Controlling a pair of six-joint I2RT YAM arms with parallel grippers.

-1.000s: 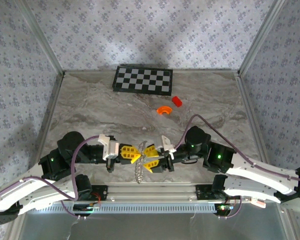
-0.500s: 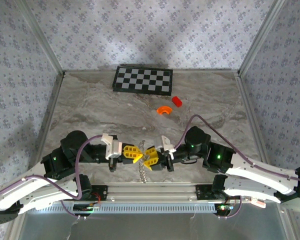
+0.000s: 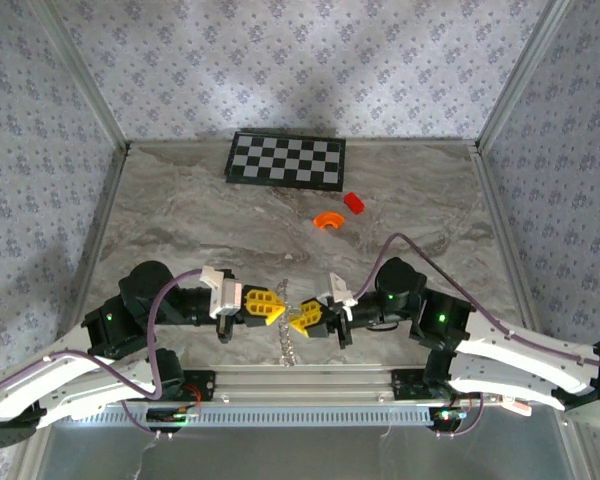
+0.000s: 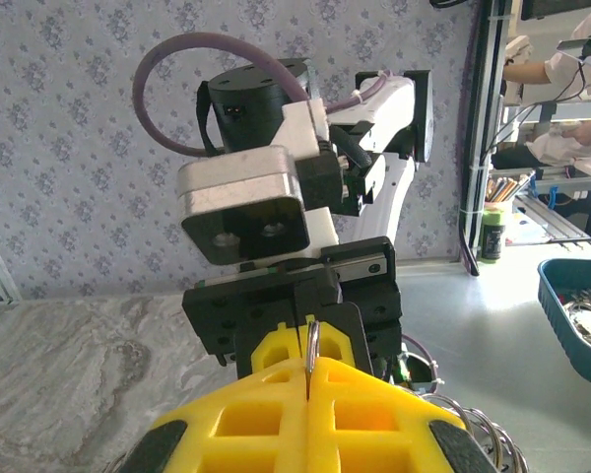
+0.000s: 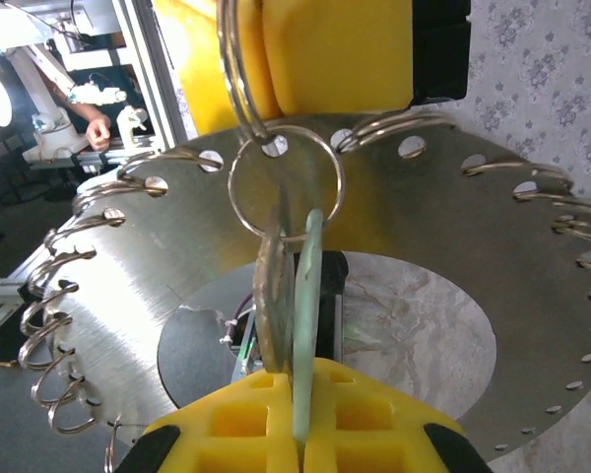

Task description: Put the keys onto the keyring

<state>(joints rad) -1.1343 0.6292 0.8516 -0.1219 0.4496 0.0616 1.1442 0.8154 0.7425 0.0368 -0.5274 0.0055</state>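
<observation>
Right jaws have come together since a second ago. The right gripper [image 3: 306, 320] now pinches the keys [image 5: 294, 296] edge-on, their heads at the keyring [image 5: 286, 182], which sits against the holed disc [image 5: 443, 256]. The left gripper [image 3: 264, 305] is pressed onto a large ring [image 5: 238, 69] above it. Both tips nearly touch over the table's [image 3: 180, 230] near edge. Open marble lies behind them, with the orange piece [image 3: 328, 221], red block [image 3: 353, 202] and checkerboard [image 3: 286, 160] well apart.

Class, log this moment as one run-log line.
left gripper: shut on keyring | right gripper: shut on keys | metal disc: between grippers
</observation>
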